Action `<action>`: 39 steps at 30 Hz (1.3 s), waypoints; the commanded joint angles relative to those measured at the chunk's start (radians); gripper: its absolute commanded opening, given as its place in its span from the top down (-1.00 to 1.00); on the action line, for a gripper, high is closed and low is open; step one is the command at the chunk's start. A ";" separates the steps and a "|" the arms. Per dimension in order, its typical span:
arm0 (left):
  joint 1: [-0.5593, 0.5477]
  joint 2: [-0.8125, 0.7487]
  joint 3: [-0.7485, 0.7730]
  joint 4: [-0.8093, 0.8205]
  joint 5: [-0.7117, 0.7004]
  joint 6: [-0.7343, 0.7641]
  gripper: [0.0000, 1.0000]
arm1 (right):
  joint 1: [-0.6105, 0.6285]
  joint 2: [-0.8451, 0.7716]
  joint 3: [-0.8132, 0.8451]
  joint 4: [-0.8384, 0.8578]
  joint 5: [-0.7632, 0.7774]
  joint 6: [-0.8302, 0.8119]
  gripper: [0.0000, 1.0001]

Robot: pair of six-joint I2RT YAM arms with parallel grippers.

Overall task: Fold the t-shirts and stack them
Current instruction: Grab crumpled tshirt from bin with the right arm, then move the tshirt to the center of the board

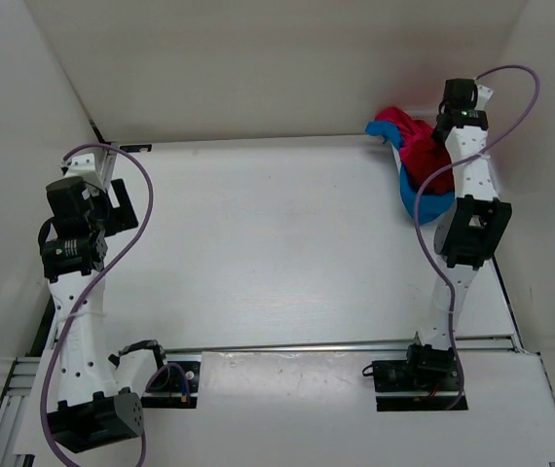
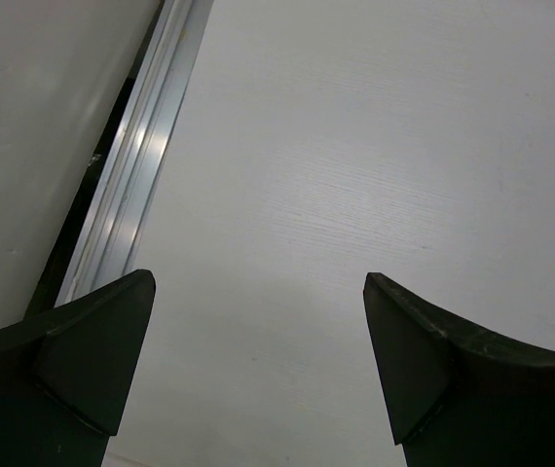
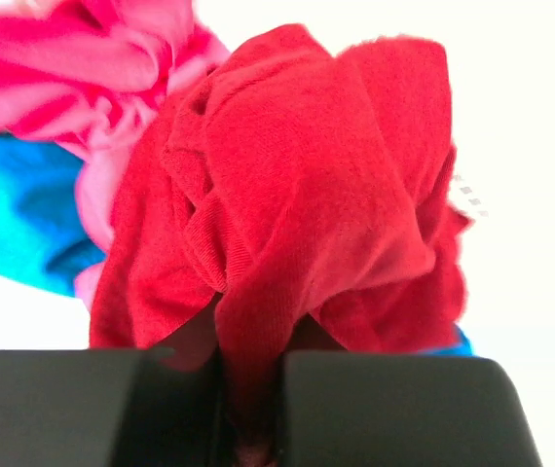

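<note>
The three shirts lie in a crumpled heap at the far right of the table. The dark red shirt (image 1: 427, 161) is on top, the pink-magenta shirt (image 1: 394, 121) at the back, the blue shirt (image 1: 422, 202) underneath. My right gripper (image 1: 445, 136) is shut on a bunched fold of the dark red shirt (image 3: 307, 195), with the pink shirt (image 3: 73, 58) and blue shirt (image 3: 15, 214) behind it. My left gripper (image 2: 258, 370) is open and empty above bare table at the far left, seen in the top view (image 1: 112, 199).
White walls enclose the table (image 1: 258, 243) on three sides. An aluminium rail (image 2: 136, 175) runs along the table's left edge, close beside my left gripper. A metal rail and both arm bases sit at the near edge.
</note>
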 commanded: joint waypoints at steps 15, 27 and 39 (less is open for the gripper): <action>-0.067 -0.152 -0.052 0.008 0.223 -0.001 -0.98 | 0.825 -0.913 -0.222 0.349 0.205 -0.426 1.00; -0.076 -0.192 -0.052 -0.001 0.260 -0.001 -0.98 | 0.949 -0.809 -0.587 0.283 -0.184 0.066 0.78; -0.076 -0.001 -0.061 -0.296 0.321 -0.001 -0.98 | 0.693 -0.531 -0.656 -0.087 -0.290 0.151 -0.93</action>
